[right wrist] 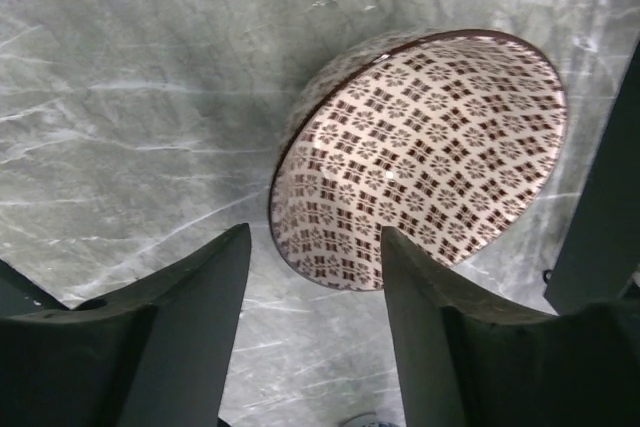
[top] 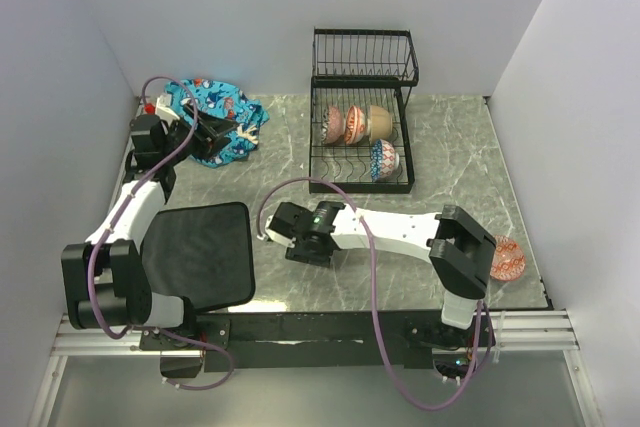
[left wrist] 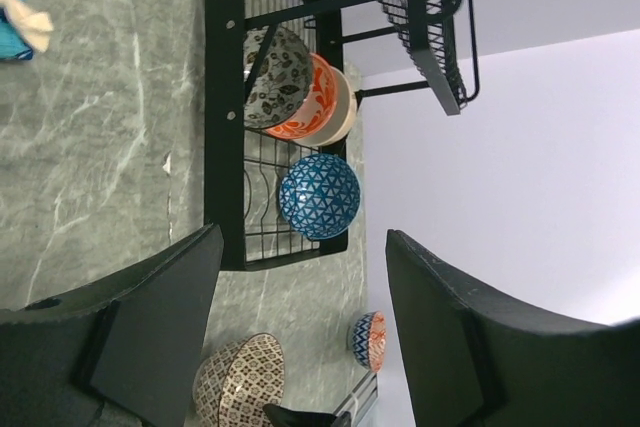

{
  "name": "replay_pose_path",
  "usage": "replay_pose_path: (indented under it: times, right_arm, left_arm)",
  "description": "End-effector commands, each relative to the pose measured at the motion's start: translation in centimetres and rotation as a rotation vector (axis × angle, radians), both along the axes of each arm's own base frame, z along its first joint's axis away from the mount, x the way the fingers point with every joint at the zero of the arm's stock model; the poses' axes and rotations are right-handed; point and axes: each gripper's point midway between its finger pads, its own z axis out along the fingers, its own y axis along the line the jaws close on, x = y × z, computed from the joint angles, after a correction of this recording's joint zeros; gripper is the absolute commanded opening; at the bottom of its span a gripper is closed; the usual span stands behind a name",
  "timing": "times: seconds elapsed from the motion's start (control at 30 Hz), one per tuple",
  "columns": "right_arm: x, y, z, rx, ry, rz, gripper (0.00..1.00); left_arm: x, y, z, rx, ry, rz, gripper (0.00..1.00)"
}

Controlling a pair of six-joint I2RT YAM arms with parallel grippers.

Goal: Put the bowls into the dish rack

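Marbled tabletop (top: pixel 450 147) — dish rack (top: pixel 362 80) — white walls (top: pixel 250 7)

Partly out of sight
Cropped by left wrist view's bottom edge: brown dotted bowl (left wrist: pixel 238 385), also covered from above by right gripper (top: pixel 272 225); salmon bowl (top: pixel 510 259) half behind right arm (top: pixel 400 232).
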Motion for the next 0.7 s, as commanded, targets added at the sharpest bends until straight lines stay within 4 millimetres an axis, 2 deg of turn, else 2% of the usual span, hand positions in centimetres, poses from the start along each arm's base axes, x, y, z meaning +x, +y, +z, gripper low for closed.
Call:
replay_pose_path:
  times: [0.0, 0.03, 0.2, 0.23, 0.3, 0.33, 0.37, 0.4, 0.43, 0.47, 0.5, 0.53, 0.57, 0.6, 0.63, 0.67]
  right_arm:
    - [1.4, 1.2, 3.7, 0.069, -0.084, 0.006, 0.64]
    - [1.5, 1.2, 4.8, 0.096, -0.099, 0.007, 0.66]
    - [1.8, 0.6, 9.8, 0.243, -0.159, -0.036, 0.69]
    - [2.1, -0.2, 11.5, 0.298, -0.175, -0.074, 0.7]
    - [2.7, -1.4, 12.7, 0.388, -0.14, -0.192, 0.7]
    - [4.8, -3.6, 14.2, 0.458, -0.14, -0.31, 0.71]
    - [5.7, -4.6, 15.2, 0.512, -0.128, -0.379, 0.71]
    - [5.7, -5.1, 16.1, 0.59, -0.065, -0.438, 0.73]
    - [8.4, -8.3, 16.5, 0.619, -0.079, -0.577, 0.74]
    - [9.2, -9.3, 17.2, 0.661, -0.069, -0.626, 0.75]
    - [9.7, -9.9, 17.7, 0.721, -0.04, -0.669, 0.76]
    - [10.5, -11.0, 18.0, 0.745, -0.047, -0.71, 0.77]
    - [11.7, -13.0, 18.2, 0.76, -0.067, -0.77, 0.78]
    - [12.0, -13.3, 18.7, 0.806, -0.067, -0.811, 0.79]
    - [12.2, -13.5, 19.1, 0.827, -0.069, -0.811, 0.8]
    - [12.6, -14.4, 19.1, 0.83, -0.092, -0.831, 0.81]
  left_arm:
    - [-0.5, -0.3, 5.1, 0.081, -0.154, -0.066, 0.72]
    - [-0.4, -0.2, 6.2, 0.136, -0.208, -0.081, 0.72]
    - [-1.8, -0.4, 8.9, 0.311, -0.333, -0.167, 0.72]
    - [-2.2, -0.4, 9.5, 0.366, -0.365, -0.194, 0.71]
    - [-2.8, -0.7, 10.9, 0.42, -0.421, -0.235, 0.71]
    - [-3.2, -0.7, 10.4, 0.463, -0.423, -0.27, 0.72]
    - [-3.4, -1.1, 10.2, 0.479, -0.434, -0.309, 0.72]
    - [-3.9, -1.6, 10.9, 0.538, -0.5, -0.37, 0.71]
    - [-4.5, -2.0, 9.7, 0.545, -0.458, -0.427, 0.71]
    - [-5.8, -3.8, 9.2, 0.554, -0.468, -0.525, 0.71]
    - [-6.7, -5.3, 10.4, 0.608, -0.53, -0.597, 0.72]
    - [-5.9, -5.6, 8.6, 0.796, -0.598, -0.657, 0.72]
    - [-9.3, -8.8, 6.7, 0.834, -0.576, -0.828, 0.72]
    - [-9.9, -9.7, 5.7, 0.946, -0.665, -0.914, 0.72]
    - [-10.2, -9.9, 3.9, 1.055, -0.645, -0.943, 0.72]
    - [-12.1, -12.2, 3.7, 1.088, -0.737, -1.008, 0.72]
